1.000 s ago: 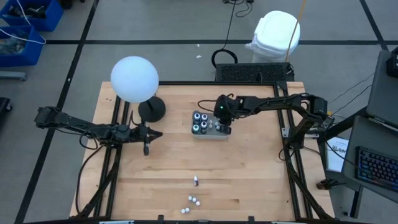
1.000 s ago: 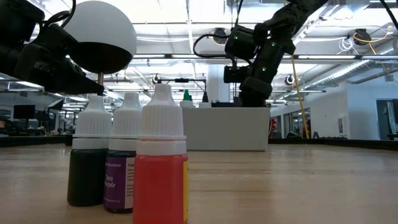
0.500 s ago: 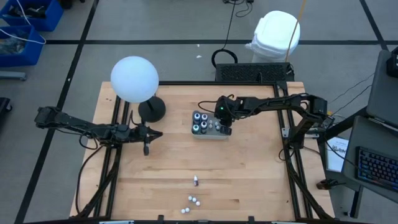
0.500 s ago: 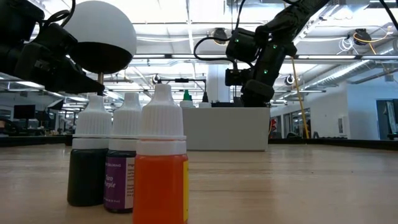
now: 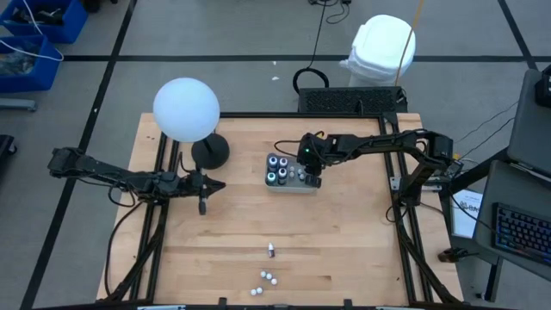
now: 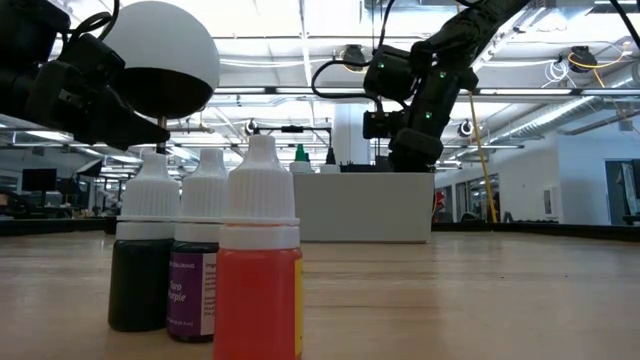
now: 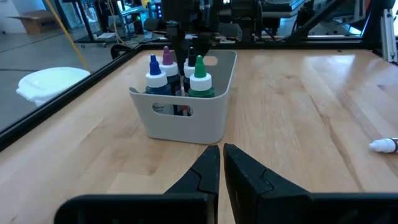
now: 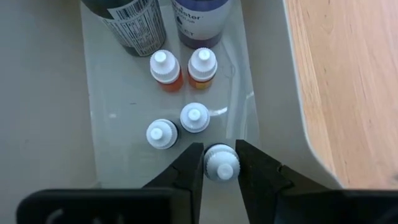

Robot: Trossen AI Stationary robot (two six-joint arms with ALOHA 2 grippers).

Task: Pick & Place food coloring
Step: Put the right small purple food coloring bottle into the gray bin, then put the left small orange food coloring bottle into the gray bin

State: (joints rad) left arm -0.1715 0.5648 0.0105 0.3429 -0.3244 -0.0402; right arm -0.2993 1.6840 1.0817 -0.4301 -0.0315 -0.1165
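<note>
Food coloring is split into two groups. In the grey tray (image 5: 293, 184): four larger dark bottles (image 7: 180, 84) upright at one end, tops blue, purple and green from the left wrist view, fourth mostly hidden. Beside them, five small white-capped vials (image 8: 183, 96) upright on the tray floor: two orange-bodied ones side by side next to the big bottles, two further along, and a fifth vial (image 8: 221, 163) at the far end, sitting between the right gripper's fingers. On the bare table near the front edge: one vial (image 5: 271, 251) lying alone, five more (image 5: 266, 281) clustered just past it, white caps. In the low view three stand upright, touching: dark, purple-labelled, orange-red (image 6: 258, 300).
</note>
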